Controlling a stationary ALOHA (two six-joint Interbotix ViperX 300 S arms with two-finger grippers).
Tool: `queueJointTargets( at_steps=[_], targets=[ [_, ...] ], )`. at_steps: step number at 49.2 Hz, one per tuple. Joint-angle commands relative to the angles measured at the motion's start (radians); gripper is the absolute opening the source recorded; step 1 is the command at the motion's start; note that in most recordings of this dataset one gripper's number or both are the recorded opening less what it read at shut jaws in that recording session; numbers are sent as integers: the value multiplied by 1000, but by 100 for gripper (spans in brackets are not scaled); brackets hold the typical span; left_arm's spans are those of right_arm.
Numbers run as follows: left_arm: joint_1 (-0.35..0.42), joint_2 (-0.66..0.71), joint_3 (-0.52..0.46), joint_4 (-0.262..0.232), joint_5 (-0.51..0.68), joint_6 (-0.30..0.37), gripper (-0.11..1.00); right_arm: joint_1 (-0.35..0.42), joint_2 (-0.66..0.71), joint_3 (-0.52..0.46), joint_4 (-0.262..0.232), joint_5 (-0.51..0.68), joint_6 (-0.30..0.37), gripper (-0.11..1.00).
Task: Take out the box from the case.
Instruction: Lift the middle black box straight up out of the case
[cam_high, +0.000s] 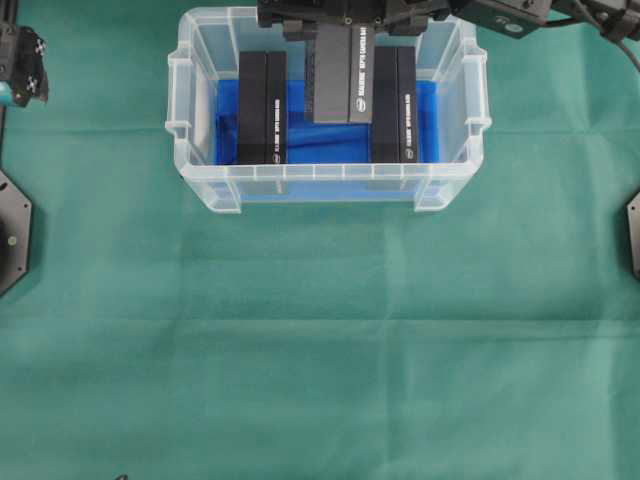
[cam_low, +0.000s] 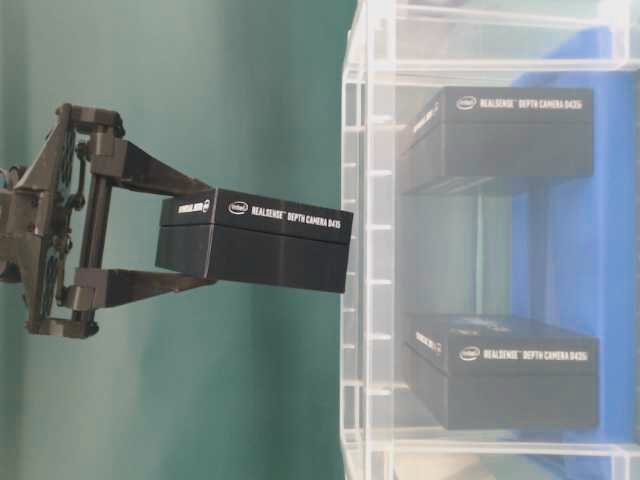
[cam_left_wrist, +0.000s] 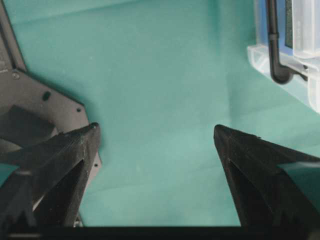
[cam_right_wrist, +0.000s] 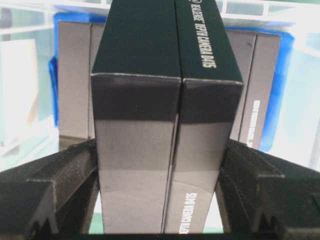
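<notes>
The clear plastic case (cam_high: 300, 172) with a blue bottom stands at the back of the green table. My right gripper (cam_high: 348, 35) is shut on a black box (cam_high: 345, 75) with white lettering, held lifted over the middle of the case. In the table-level view the held box (cam_low: 255, 240) sits between the fingers (cam_low: 130, 285), its far end level with the case rim (cam_low: 365, 250). The right wrist view shows the box (cam_right_wrist: 165, 125) clamped by the right gripper (cam_right_wrist: 160, 165) on both sides. My left gripper (cam_left_wrist: 156, 135) is open over bare cloth, apart from the case (cam_left_wrist: 300, 75).
Two more black boxes lie in the case, one on the left (cam_high: 262, 108) and one on the right (cam_high: 393, 105). The left arm (cam_high: 22, 65) sits at the table's far left edge. Black mounting plates (cam_high: 10, 230) flank the green cloth.
</notes>
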Motion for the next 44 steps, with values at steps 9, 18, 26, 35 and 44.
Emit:
queueJointTargets(
  at_steps=[9,18,26,35,44],
  targets=[
    [3,-3,-23,5,-3,0,96,0,-58,-32,-5,-2,-8,68],
    [3,-3,-26,5,-3,0,96,0,-60,-34,-5,0,-12,68],
    [3,-3,-26,5,-5,-2,96,0,-60,-34,-14,0,-12,68],
    [3,-3,-26,5,-3,-2,96,0,-60,-34,-14,0,-12,68],
    [3,-3,-26,3,-3,-2,96,0,-60,-34,-14,0,-12,68]
  ],
)
